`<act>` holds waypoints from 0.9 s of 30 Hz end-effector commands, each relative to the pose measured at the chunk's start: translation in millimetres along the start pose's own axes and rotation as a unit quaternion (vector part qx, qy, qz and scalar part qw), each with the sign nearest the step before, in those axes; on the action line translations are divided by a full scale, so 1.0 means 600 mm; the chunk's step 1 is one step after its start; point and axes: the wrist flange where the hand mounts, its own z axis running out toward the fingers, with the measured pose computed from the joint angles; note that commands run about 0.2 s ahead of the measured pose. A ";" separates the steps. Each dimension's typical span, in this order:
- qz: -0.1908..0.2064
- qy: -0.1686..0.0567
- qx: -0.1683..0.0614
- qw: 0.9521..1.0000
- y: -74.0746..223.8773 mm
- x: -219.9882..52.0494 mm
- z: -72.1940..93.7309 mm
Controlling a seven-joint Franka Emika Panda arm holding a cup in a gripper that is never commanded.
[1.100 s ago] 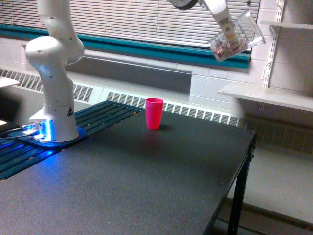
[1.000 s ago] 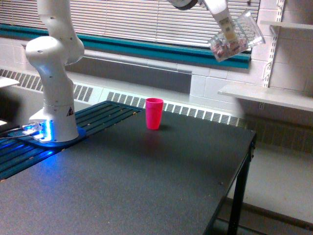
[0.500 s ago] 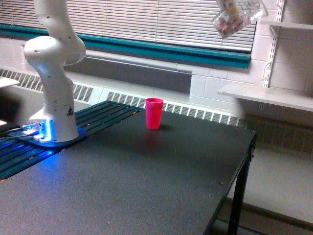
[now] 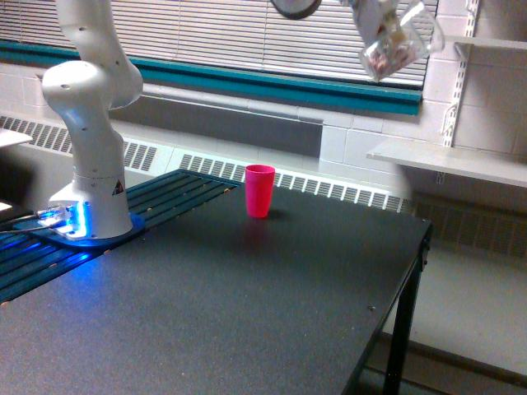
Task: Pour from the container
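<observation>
While the dark table (image 4: 247, 313) carries only the upright pink cup (image 4: 259, 190) near its far edge, the pour has not begun. High above and well toward the exterior view's right, the hand (image 4: 380, 31) is clamped on the tilted clear container (image 4: 399, 43), pinkish pieces inside. Next move, in my judgement: carry it over the cup, then tip.

1. Table (image 4: 247, 313) fills the foreground; arm base (image 4: 86, 206) stands on the slatted teal bench beside it at the exterior view's left.
2. Cup (image 4: 259, 190) upright near table's far edge, right of base.
3. Container (image 4: 397, 45) in gripper (image 4: 380, 29), tilted, high up, right of cup.
4. Shelves (image 4: 449, 160) on wall at the exterior view's right.
</observation>
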 end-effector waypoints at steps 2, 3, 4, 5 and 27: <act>-0.038 0.015 0.031 0.999 -0.103 -0.068 -0.042; -0.046 0.015 0.033 0.998 -0.114 -0.078 -0.046; -0.051 0.015 0.035 0.998 -0.120 -0.085 -0.049; -0.057 0.016 0.037 0.998 -0.128 -0.093 -0.052; -0.167 0.014 0.040 0.985 -0.162 -0.256 -0.063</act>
